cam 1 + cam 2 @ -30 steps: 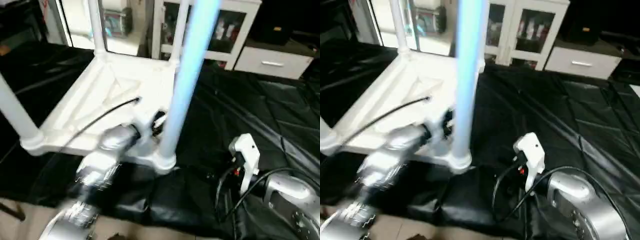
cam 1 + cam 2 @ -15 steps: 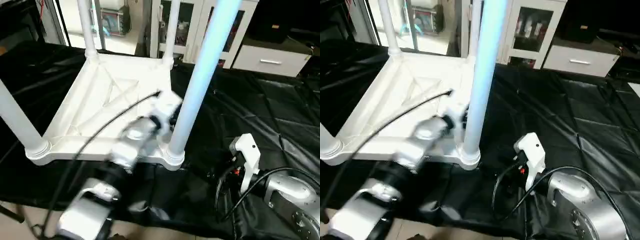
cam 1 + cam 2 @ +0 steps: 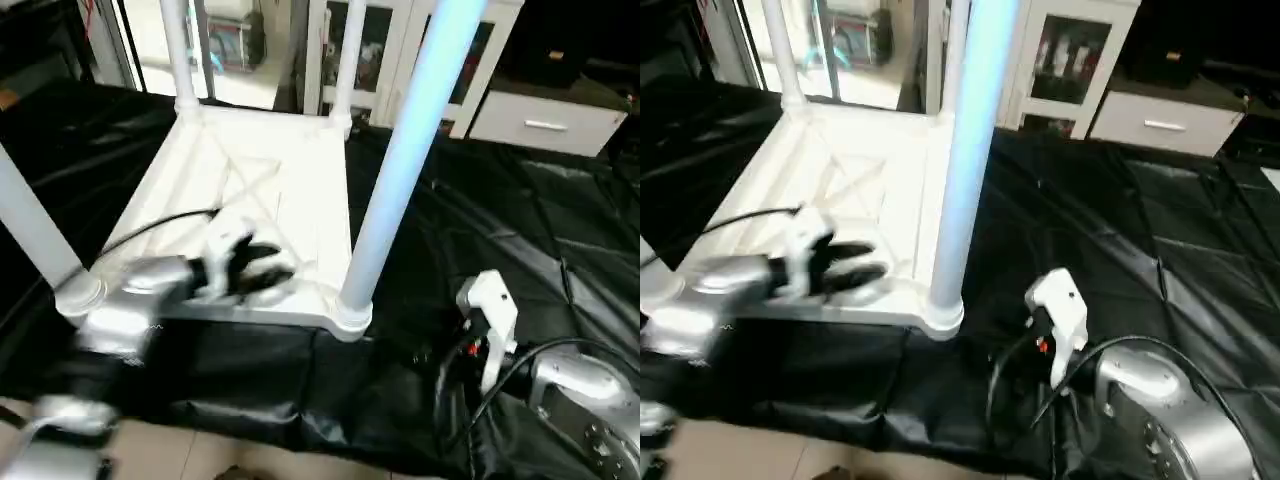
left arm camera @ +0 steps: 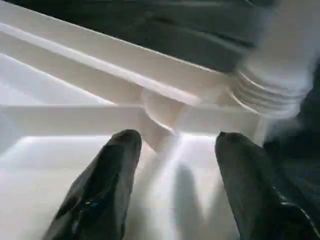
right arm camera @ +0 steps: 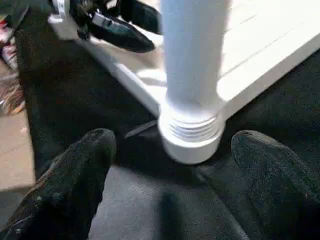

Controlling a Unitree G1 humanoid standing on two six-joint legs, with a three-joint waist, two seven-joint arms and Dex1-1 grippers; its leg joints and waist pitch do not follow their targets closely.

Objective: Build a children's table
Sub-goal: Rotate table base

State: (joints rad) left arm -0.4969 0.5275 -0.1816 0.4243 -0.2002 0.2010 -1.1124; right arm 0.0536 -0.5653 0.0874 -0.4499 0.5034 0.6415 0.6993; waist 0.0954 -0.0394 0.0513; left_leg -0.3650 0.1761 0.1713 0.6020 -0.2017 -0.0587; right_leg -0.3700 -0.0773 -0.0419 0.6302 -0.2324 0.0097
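1. The children's table (image 3: 270,200) is flipped upside down on a black sheet (image 3: 500,230), ribbed X-braced underside facing up. Its long axis runs away from the robot toward the white glass-door cabinet (image 3: 400,50) at the back, slightly angled.
2. All four legs are in their corner sockets and point straight up. The near-right leg (image 3: 400,170) looks the biggest since it's closest to the head camera, the near-left leg (image 3: 30,225) sits at the left edge of the picture, and the two far legs (image 3: 180,50) stand at the cabinet end.
3. The left gripper (image 3: 262,268) is over the near end of the tabletop underside, between the two near legs. Its black fingers (image 4: 107,180) are spread apart with nothing between them, just hovering above the white ribs and pointing toward the near-right corner socket (image 4: 270,85).
4. The right gripper (image 5: 170,165) hangs low off the table's near-right corner, over the black sheet. Jaws wide apart, empty, aimed at the base of that near-right leg and its threaded collar (image 5: 192,132), not touching it.
5. A white drawer unit (image 3: 545,125) sits beside the cabinet.
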